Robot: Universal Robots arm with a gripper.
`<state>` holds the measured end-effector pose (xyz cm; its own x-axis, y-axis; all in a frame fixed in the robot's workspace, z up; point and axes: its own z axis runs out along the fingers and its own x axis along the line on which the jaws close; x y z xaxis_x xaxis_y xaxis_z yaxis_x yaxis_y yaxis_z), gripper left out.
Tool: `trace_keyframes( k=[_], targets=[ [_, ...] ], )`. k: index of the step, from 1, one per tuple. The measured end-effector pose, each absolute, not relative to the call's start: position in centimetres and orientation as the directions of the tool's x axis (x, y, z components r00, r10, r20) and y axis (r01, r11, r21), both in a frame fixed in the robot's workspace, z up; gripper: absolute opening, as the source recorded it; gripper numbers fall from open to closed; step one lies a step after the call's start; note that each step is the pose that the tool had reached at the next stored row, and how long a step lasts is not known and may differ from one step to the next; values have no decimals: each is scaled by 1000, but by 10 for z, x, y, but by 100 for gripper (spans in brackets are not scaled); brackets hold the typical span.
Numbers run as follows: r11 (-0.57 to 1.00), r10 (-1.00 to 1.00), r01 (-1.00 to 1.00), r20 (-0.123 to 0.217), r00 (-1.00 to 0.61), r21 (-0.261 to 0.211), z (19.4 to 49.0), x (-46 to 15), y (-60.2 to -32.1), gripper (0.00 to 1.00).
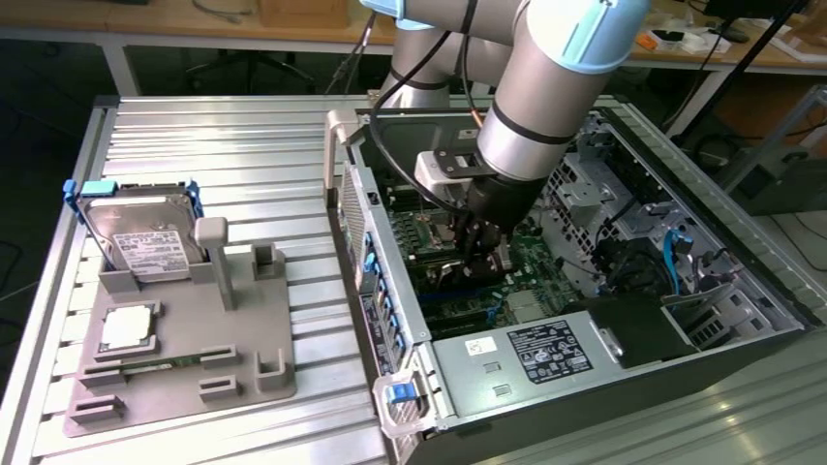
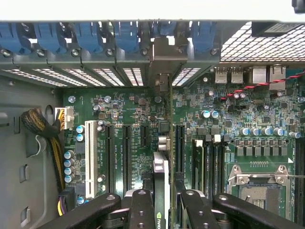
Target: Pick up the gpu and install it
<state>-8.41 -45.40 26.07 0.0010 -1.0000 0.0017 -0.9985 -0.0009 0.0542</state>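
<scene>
Grey plastic holder (image 1: 181, 373) sits at the exterior view's left on the slatted metal desk (image 1: 259, 145), carrying a silver hard drive (image 1: 142, 237) standing upright and a square processor (image 1: 130, 327) lying flat. Further right, the open computer case (image 1: 723, 320) lies on its side with the green motherboard (image 2: 128, 109) exposed. Inside it, the end effector (image 2: 162, 200) is clamped on the gpu (image 2: 161, 174), holding the card edge-on over the expansion slots (image 2: 119, 152), its metal bracket (image 2: 164, 59) against the case's rear wall.
</scene>
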Motion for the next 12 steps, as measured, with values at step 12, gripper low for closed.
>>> trace_keyframes(
  k=[12],
  targets=[
    [12, -1000, -998, 11, -11, 54, 261, -84, -454, 27]
  ],
)
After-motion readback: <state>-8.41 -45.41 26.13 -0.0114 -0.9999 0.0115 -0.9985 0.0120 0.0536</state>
